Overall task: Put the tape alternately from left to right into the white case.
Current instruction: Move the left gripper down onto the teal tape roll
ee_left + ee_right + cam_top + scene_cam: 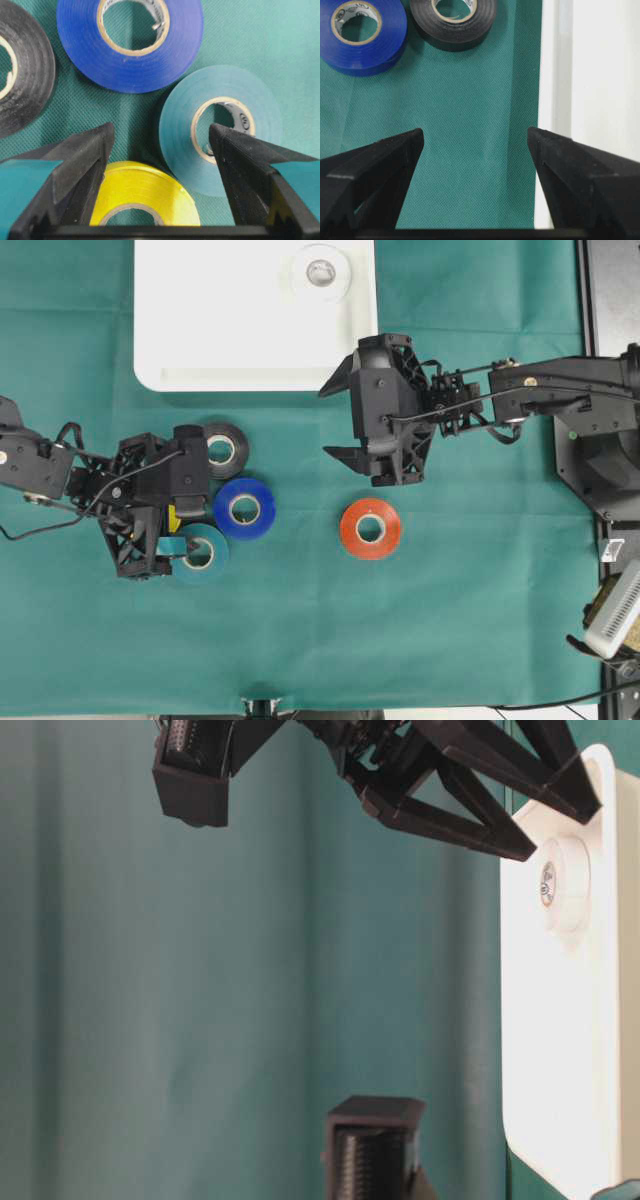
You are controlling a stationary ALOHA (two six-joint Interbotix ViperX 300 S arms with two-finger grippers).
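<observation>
Overhead, the white case [200,340] lies at the top of the green-covered tabletop [480,620], with the white tape roll [320,272] lying flat inside it near its right end. Below the case, on the left, four rolls cluster together: the black roll [226,448] nearest the case, the blue roll [244,507] just below and right of it, the teal roll [203,551] lowest, and the yellow roll [174,517], mostly hidden under the left tool [172,510].

That left tool is spread open and grips nothing. In its wrist view the yellow roll [145,192] sits between the two fingers, while the right-hand fingertip [227,145] stands over the core of the teal roll [220,127], which lies just beside the yellow one. The blue roll [130,45] and black roll [25,75] lie beyond.

Well apart from the cluster, the red-orange roll [370,528] lies alone near the middle of the cloth. The right tool [338,420] hangs above the cloth between that roll and the case, fingers wide apart and empty, with the case's rim [555,100] beside its right-hand finger.
</observation>
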